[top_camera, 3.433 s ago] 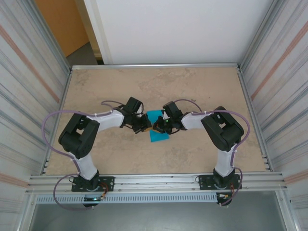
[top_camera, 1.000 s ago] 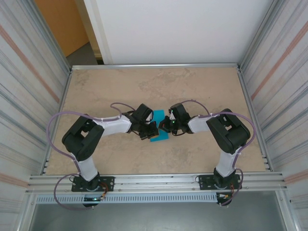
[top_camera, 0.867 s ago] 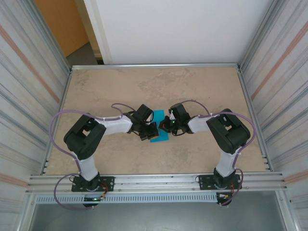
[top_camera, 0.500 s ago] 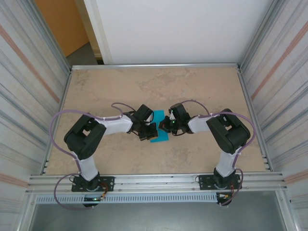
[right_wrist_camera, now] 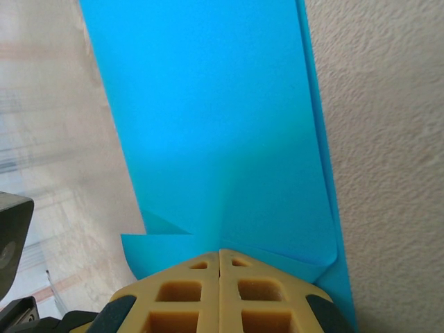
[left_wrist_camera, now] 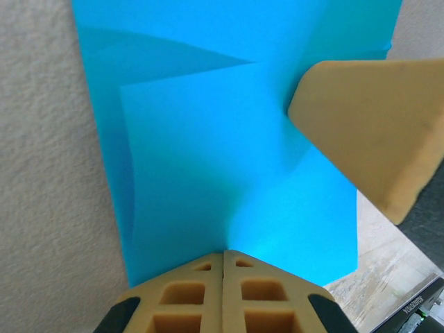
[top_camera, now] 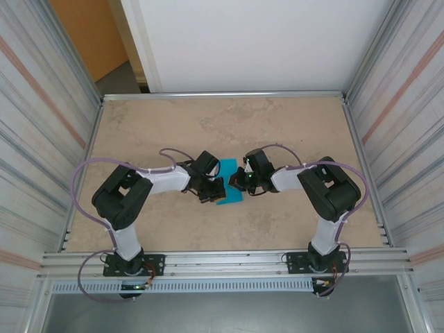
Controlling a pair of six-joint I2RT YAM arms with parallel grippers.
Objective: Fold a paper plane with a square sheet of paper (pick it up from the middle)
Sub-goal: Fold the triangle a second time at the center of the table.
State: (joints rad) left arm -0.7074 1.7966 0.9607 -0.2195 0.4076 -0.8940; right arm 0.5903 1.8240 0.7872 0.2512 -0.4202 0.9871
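Left end effector [top_camera: 216, 189] sits low over the middle of the beige mottled surface [top_camera: 173, 125], at 9 o'clock of the thin turquoise-blue sheet of paper [top_camera: 230, 198], with its arm reaching in from 8 o'clock. In the left wrist view its two tan foam fingers [left_wrist_camera: 187, 298] are pressed flat together. Their joined tips meet the near edge of the sheet of paper [left_wrist_camera: 222, 152] at 6 o'clock; whether that edge is nipped between them cannot be told. A faint crease runs from the tips toward 12 o'clock. The sheet lies on the surface [left_wrist_camera: 48, 173] in more than one layer: an upper layer with a corner toward 10 o'clock covers most of it, and a darker strip shows along its 9 o'clock side. From 3 o'clock a tan foam finger [left_wrist_camera: 368, 125] of the right end effector [top_camera: 236, 183] reaches over the paper's edge, its tip pointing toward 9 o'clock. In the top view the two end effectors face each other across the paper, tips near one another, with the right one at 3 o'clock of the sheet. In the right wrist view the right end effector [right_wrist_camera: 220, 253] also has its fingers closed tight against each other, tips at the near edge of the paper [right_wrist_camera: 215, 125] at 6 o'clock. A small folded corner pokes out at 8 o'clock of the tips. A second layer's edge runs along the 3 o'clock side and curls a little at 4 o'clock, beside bare surface [right_wrist_camera: 388, 139].
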